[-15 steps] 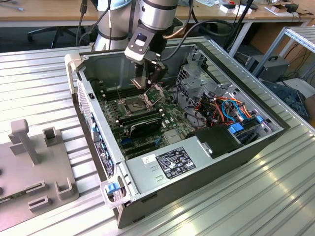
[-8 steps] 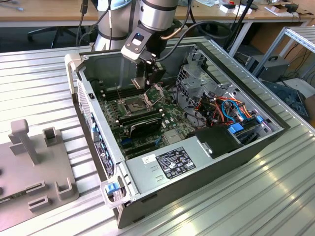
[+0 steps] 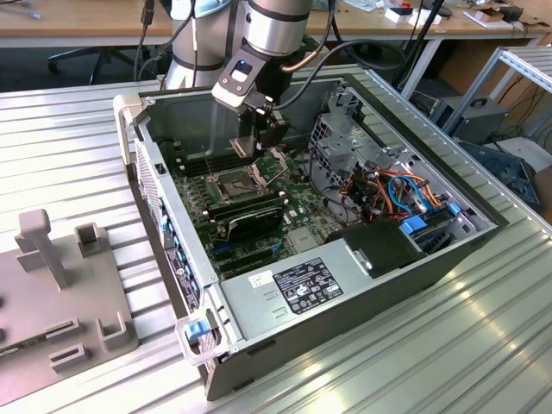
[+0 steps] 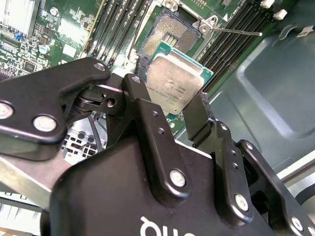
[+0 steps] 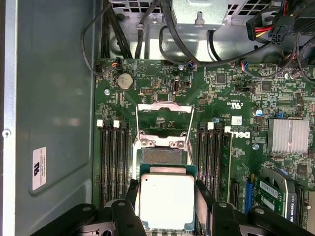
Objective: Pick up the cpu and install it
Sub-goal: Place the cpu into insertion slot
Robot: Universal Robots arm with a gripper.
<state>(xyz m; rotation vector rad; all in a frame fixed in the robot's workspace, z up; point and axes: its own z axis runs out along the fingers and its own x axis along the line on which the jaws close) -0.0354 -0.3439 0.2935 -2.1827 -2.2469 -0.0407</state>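
The cpu (image 4: 176,86) is a small flat square chip with a dull silver-grey metal lid on a green substrate whose edge shows as a thin border in both wrist views. It is clamped by two opposite edges between the fingers of the gripper (image 4: 167,101), lid facing the wrist cameras, in the upper centre of the exterior view's frame. It is not seated: the open socket (image 5: 162,156) lies bare just beside it.
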